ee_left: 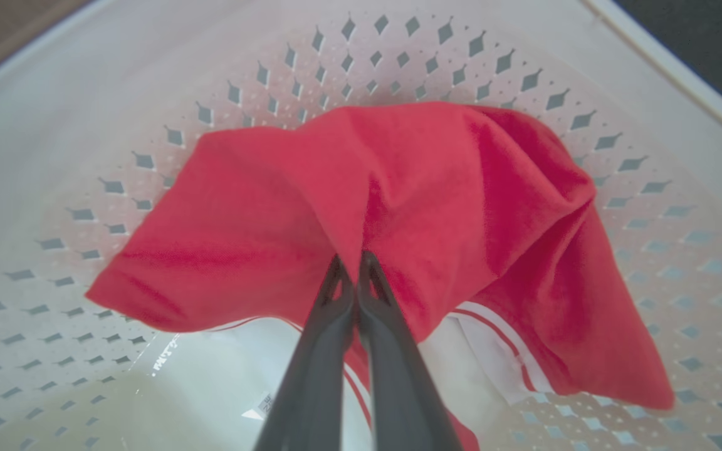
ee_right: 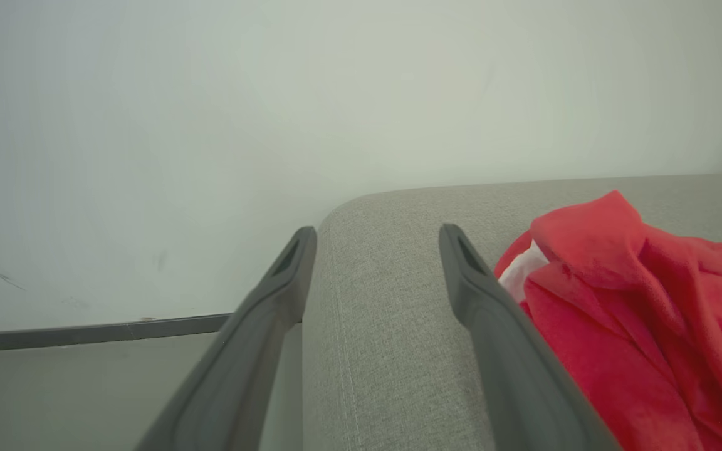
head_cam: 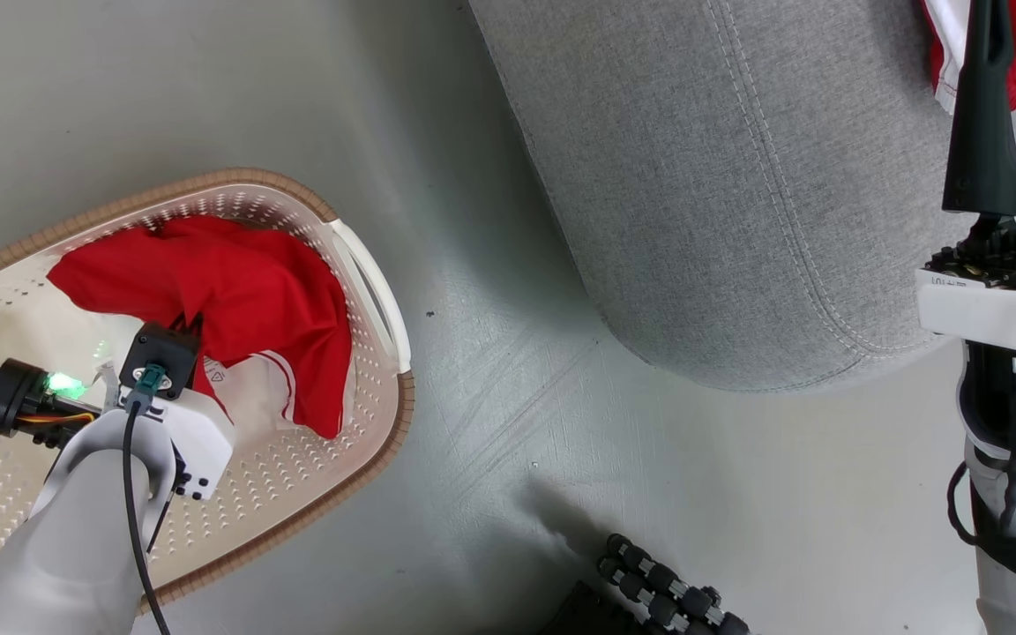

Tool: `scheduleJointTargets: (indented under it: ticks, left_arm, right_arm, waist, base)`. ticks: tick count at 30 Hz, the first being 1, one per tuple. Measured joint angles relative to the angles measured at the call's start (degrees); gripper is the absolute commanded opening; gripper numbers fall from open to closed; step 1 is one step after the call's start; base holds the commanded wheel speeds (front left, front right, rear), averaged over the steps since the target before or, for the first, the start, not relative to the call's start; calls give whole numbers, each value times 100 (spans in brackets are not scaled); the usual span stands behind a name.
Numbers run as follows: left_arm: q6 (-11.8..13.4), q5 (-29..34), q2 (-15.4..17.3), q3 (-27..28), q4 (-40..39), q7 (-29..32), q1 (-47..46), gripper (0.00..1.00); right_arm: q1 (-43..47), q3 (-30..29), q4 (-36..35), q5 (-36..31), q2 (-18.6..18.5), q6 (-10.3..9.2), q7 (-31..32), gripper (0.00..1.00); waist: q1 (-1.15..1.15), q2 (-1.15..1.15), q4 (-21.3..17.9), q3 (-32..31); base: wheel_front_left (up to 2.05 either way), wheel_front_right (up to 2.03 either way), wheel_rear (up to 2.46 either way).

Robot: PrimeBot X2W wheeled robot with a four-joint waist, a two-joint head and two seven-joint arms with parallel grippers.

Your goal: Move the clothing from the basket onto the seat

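Left tool (ee_left: 352, 262) tight on red garment (ee_left: 461, 188)

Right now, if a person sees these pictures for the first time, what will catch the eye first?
The bright red garment in the white basket at the left stands out most, with the left gripper shut on a fold of it. Next comes a second red garment on the grey seat at the upper right, beside the open right gripper.

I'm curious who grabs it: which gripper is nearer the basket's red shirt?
Left. The left gripper pinches the red shirt in the basket; the right gripper hangs open over the sofa cushion.
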Motion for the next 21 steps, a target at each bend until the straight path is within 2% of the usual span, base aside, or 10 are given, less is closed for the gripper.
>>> scheduleJointTargets:
  ticks: [12,21]
  left_arm:
    - [-40,-23,88,36,-467,-189,224,0]
    - [121,-67,172,216,-1269,-275,400,0]
  right_arm:
    - [-1,-21,155,-109,0,0,-5,100]
    - [7,457,527,-623,-2,0,-7,100]
  waist:
    - [0,0,151,-252]
    - [0,0,386,-482]
  base:
    - [0,0,0]
    - [0,0,0]
